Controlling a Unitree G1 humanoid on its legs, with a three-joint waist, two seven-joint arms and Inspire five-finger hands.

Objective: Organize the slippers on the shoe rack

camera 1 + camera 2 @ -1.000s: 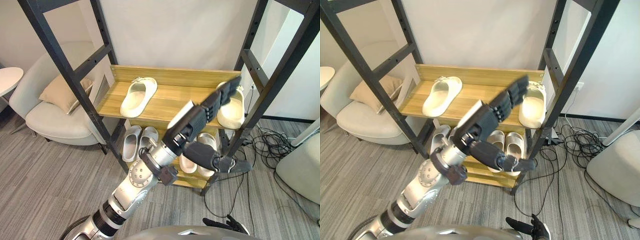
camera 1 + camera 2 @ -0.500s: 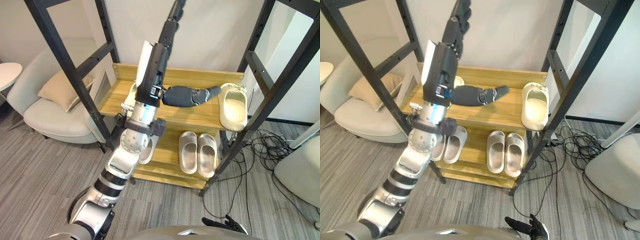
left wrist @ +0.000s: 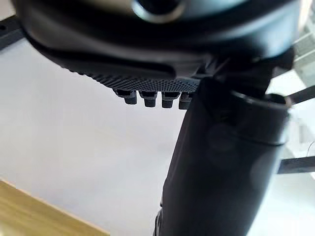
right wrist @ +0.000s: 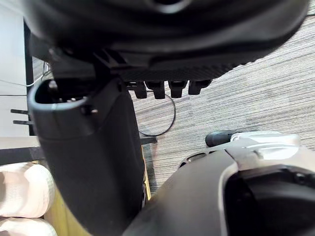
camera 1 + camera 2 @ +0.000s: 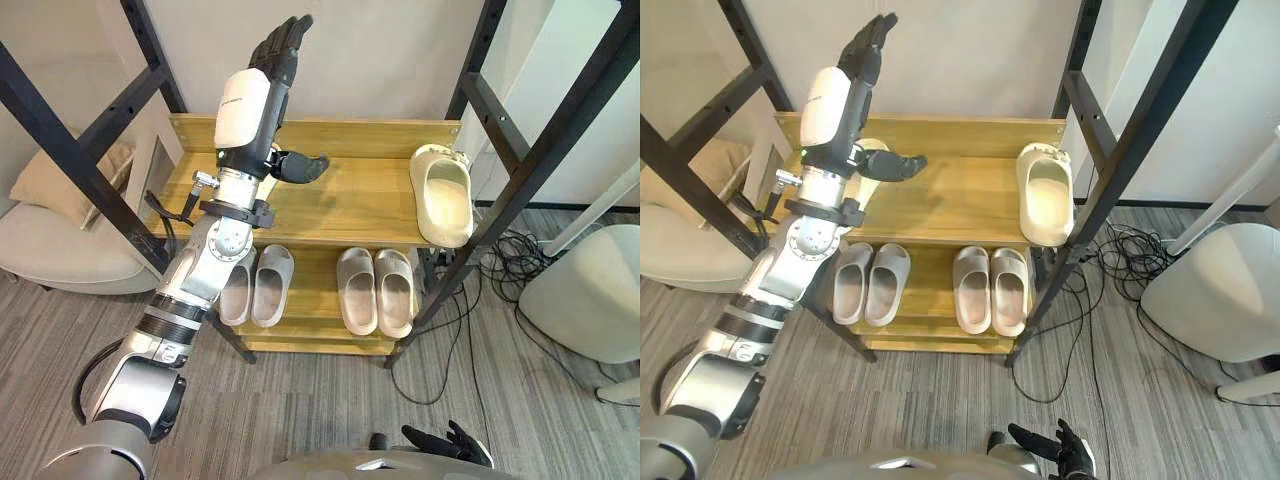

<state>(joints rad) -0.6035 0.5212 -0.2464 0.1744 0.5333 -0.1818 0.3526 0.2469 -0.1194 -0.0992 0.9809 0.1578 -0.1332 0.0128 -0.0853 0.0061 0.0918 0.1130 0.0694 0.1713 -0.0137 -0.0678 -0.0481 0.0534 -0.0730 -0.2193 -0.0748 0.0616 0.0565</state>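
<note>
**Slippers on both shelves, left hand raised over the upper one**

One cream slipper [image 5: 444, 196] lies at the right end of the shoe rack's upper shelf [image 5: 350, 195], toe toward the back wall and heel at the front edge, just beside the black frame post [image 5: 505, 125]. A second cream slipper [image 5: 873, 158] sits at the left end of that shelf, mostly hidden behind the left arm. On the lower shelf [image 5: 315, 300] stand two pale pairs, each side by side with toes to the back: the left pair [image 5: 256, 287] and the right pair [image 5: 376, 291], well apart from each other.

The left hand [image 5: 248, 108] is held high over the left part of the upper shelf, fingers [image 5: 281, 45] straight, pressed together and pointing up, thumb stuck out sideways; it holds nothing. The right hand [image 5: 448, 441] hangs low over the grey carpet [image 5: 330, 410], fingers loosely spread and empty.

Left of the rack stands a pale armchair [image 5: 55, 255] with a beige cushion [image 5: 50, 180].
</note>
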